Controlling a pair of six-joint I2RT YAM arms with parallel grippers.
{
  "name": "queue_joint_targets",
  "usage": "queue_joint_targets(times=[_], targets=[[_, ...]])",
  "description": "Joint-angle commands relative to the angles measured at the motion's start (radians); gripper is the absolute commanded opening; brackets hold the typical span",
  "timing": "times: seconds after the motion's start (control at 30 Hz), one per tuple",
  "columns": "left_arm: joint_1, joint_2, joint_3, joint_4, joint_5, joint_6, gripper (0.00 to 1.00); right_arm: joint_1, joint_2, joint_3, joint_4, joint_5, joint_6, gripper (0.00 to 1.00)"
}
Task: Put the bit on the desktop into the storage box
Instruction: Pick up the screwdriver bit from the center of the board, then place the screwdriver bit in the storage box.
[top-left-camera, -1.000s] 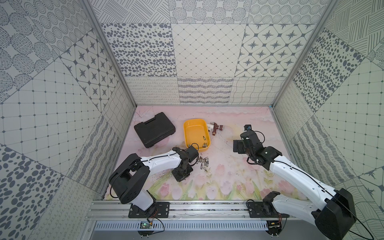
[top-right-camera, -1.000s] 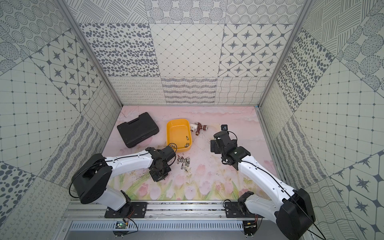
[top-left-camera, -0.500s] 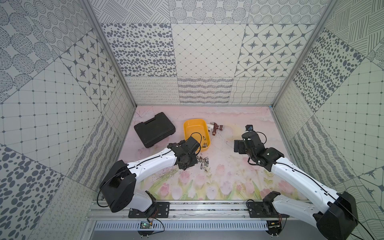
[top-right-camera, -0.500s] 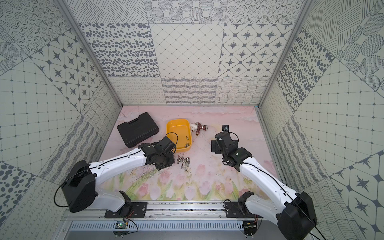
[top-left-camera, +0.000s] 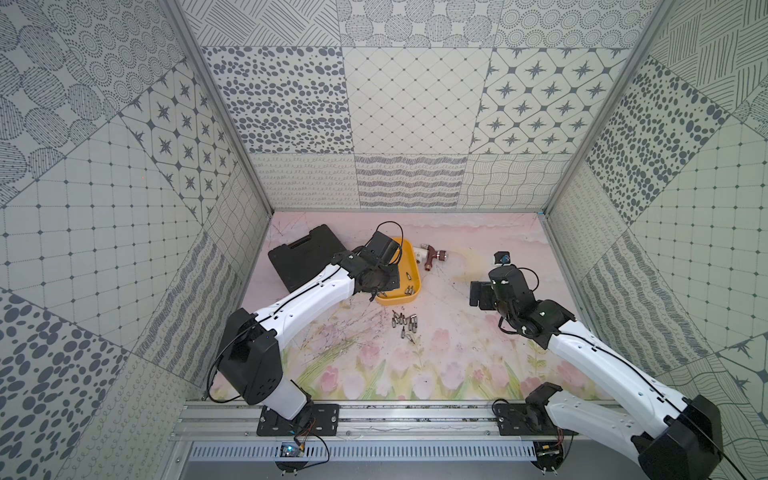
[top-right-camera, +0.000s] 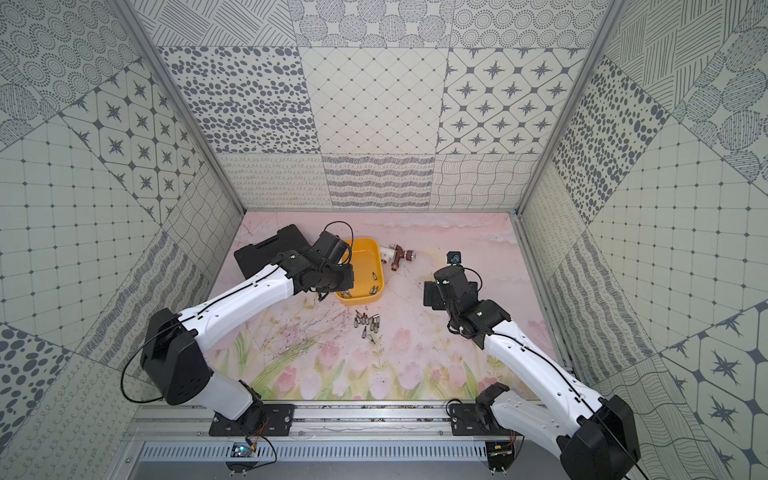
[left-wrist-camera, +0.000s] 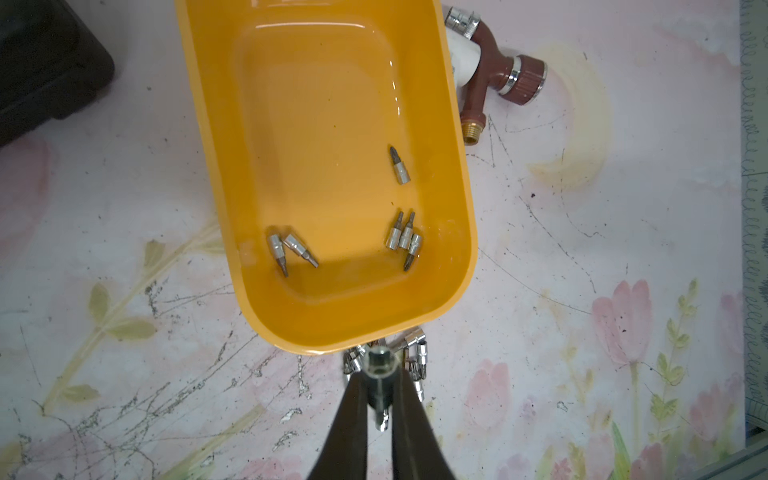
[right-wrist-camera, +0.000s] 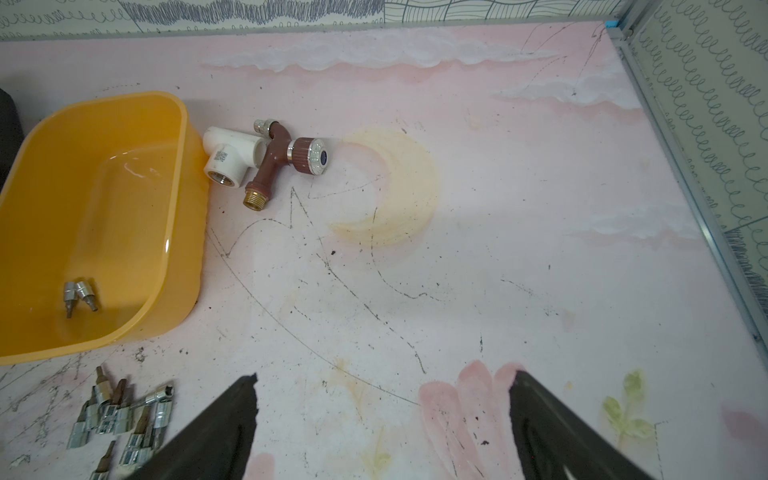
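The left claw (left-wrist-camera: 379, 375) is clenched on one silver bit (left-wrist-camera: 379, 365), poised at the front rim of the yellow storage box (left-wrist-camera: 467, 232). The box sits toward the back edge of the bench (top-left-camera: 478, 353), left of centre, with six stowed bits (left-wrist-camera: 405, 241) inside. The drop will likely go best if the bit clears the rim, reaches the open hollow and is released low, without bumping the light tub. More loose bits (top-left-camera: 405, 322) lie just in front of the box. The right claw (right-wrist-camera: 384, 376) hangs released and empty over bare, scuffed pink tulip print. A black tool case (top-left-camera: 303, 257) occupies the back-left corner; patterned grey tile panels wall three sides.
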Motion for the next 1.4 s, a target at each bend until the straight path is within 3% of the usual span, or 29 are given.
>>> queue_joint_targets(times=[0.0,0.27,0.57,0.87,1.3,1.37], targets=[[0.044,0.107,0.103,-0.059,0.013,0.210,0.00,-0.007,-0.024,-0.012,0.028,-0.014,0.020,0.97],[0.071,0.334,0.274,-0.157,0.005,0.302,0.00,-0.006,-0.057,-0.015,-0.008,-0.017,0.022,0.97],[0.075,0.501,0.402,-0.249,0.038,0.337,0.00,-0.008,-0.084,-0.037,-0.012,-0.011,0.038,0.97],[0.086,0.570,0.433,-0.267,0.065,0.325,0.00,-0.008,-0.084,-0.044,-0.012,-0.013,0.035,0.97],[0.087,0.565,0.431,-0.272,0.065,0.322,0.00,-0.010,-0.084,-0.047,-0.012,-0.016,0.037,0.97],[0.086,0.560,0.430,-0.270,0.066,0.321,0.05,-0.010,-0.084,-0.048,-0.012,-0.019,0.037,0.97]])
